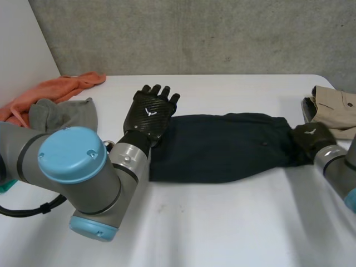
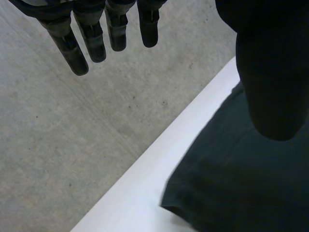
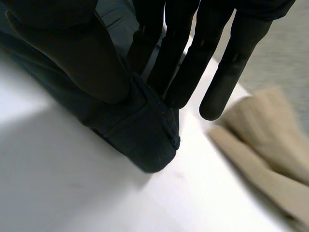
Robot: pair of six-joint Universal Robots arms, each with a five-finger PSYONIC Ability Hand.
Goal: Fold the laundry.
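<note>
Nearest the head camera looms the left arm [image 1: 72, 158], its light-blue cap covering the near left of the table [image 1: 233, 222]. Beyond it the dark garment [image 1: 222, 147] lies stretched flat across the middle of the table, its long side running from one hand to the other. It looks like soft, fairly thick cloth. It is probably light and limp, likely to sag and crease when lifted, not slippery, and has nothing to break. The stitched, doubled band at its right end seems the firmest place to grip. The corners of the left end would be the matching hold for a fold end to end.

The right hand [image 1: 312, 135] is at that right end, and its wrist view shows the band nipped between the thumb [image 3: 72, 63] and straight fingers [image 3: 174, 67]. The left hand [image 1: 149, 114] is over the left end with fingers [image 2: 79, 50] straight and holding nothing. Its palm does not touch the cloth.

Just beside the right hand lies a beige garment [image 1: 334, 105], cut off by the view's edge. Well apart at the far left, an orange cloth [image 1: 55, 89] and a grey cloth [image 1: 64, 114] lie bunched, partly hidden behind the arm. What kind of garment the dark one is remains hard to make out.
</note>
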